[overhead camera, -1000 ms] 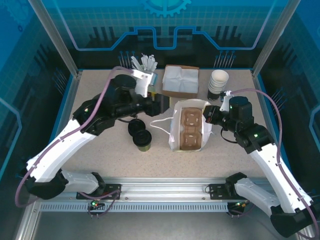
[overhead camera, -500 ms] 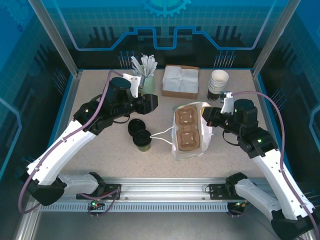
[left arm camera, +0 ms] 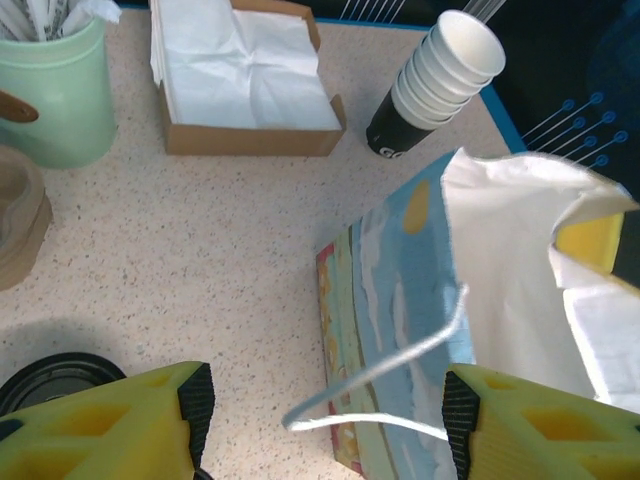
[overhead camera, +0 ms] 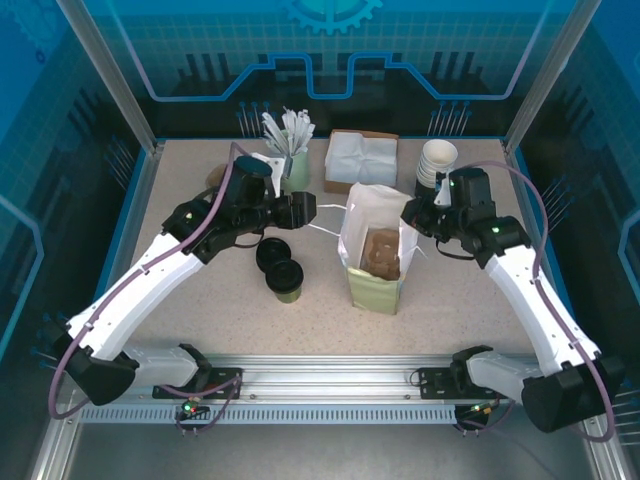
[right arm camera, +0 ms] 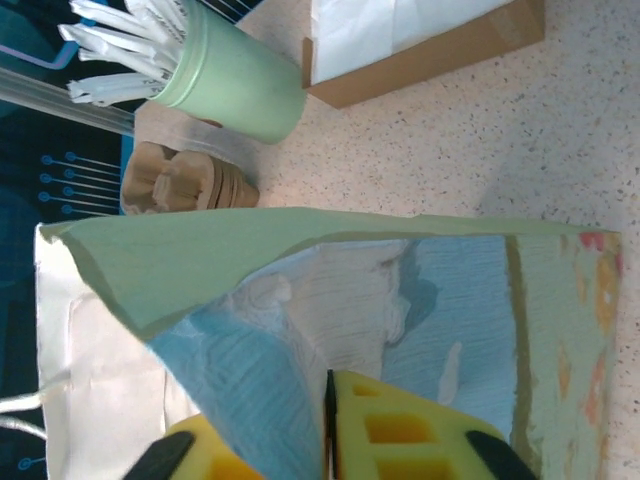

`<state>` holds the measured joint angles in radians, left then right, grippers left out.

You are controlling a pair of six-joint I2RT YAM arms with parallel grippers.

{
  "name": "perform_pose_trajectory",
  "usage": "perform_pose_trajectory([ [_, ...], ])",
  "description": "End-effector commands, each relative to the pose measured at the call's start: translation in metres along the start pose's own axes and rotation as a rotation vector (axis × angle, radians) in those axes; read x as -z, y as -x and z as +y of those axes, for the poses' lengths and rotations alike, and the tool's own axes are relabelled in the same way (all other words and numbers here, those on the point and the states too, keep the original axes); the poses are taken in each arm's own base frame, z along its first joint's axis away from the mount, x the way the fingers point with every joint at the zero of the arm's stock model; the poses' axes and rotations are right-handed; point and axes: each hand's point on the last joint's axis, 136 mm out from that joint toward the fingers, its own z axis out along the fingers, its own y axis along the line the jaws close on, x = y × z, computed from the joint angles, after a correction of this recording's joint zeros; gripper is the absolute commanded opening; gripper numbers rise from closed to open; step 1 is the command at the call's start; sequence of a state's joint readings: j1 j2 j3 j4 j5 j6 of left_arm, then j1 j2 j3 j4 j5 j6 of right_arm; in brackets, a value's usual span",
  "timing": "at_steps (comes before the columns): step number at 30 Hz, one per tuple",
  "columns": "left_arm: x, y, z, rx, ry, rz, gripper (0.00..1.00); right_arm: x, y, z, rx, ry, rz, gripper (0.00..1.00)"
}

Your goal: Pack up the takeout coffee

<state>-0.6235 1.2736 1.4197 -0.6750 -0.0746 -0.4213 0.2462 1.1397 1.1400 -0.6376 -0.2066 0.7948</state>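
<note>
Tabletop: takeout coffee near spread left tool, apart; right tool pinches bag.

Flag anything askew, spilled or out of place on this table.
The paper bag stands upright, but its rim is bent out of shape where the right fingers pinch one wall. Its string handle droops loose between the open left fingers. Nothing looks spilled or torn.

The paper bag, tipped before, now stands upright with the right hand pinching its rim.
</note>
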Motion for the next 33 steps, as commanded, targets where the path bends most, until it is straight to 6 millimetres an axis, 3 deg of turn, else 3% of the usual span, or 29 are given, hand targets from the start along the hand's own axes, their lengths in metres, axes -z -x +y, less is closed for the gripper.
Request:
perform_pose_trajectory([
  [1,-0.003,-0.006,0.007,0.028,0.019,0.018,0.64,0.01,0.008,-0.003,0.015,-0.061,0.0,0.17],
  [12,0.001,-0.025,0.017,-0.022,0.059,0.094,0.67,0.039,0.031,-0.02,0.227,-0.308,0.004,0.49],
  [23,0.012,-0.059,0.045,-0.015,0.136,0.137,0.72,0.045,0.027,-0.008,0.329,-0.401,0.056,0.6],
  [33,0.001,-0.111,0.071,-0.012,0.188,0.219,0.78,0.057,0.025,0.004,0.36,-0.359,0.047,0.68],
])
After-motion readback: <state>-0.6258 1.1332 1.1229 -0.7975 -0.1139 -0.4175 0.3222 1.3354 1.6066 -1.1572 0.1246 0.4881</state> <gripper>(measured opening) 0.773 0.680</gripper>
